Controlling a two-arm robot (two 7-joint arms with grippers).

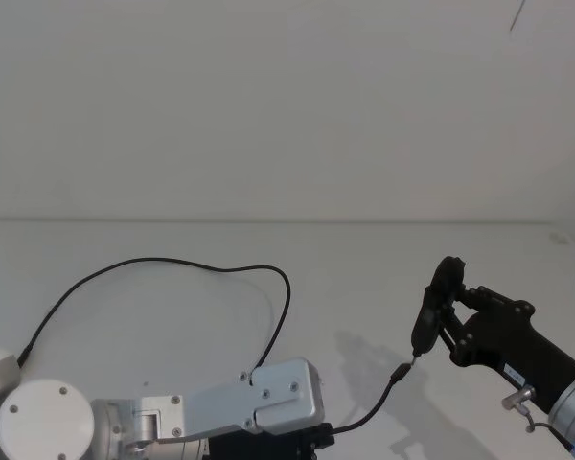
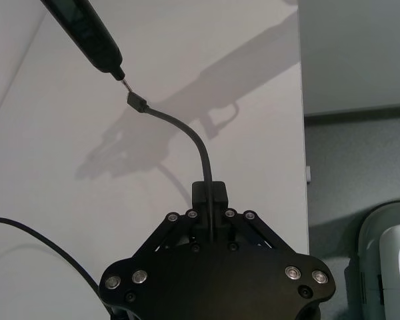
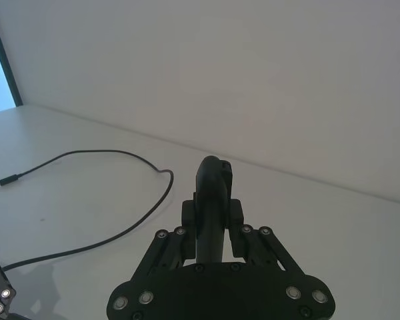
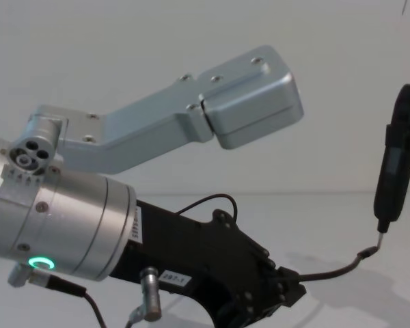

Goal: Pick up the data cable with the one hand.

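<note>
Left gripper: low over table, clamped on cable just behind its plug. Cable: lifted at plug end, rest looping across table to the left. Right gripper: closed around upright black tool, metal tip beside plug.

the white surface lies bare toward 12 o'clock, so a gripper could pass freely there. at 9 to 11 o'clock the data cable loops across it in a wide arc, a low obstacle. at 6 o'clock the left gripper, jaws closed on the cable's end, fills the near edge. at 3 o'clock the right gripper holds a slim black tool, its tip just beside the cable's plug, leaving hardly any gap between them.
</note>
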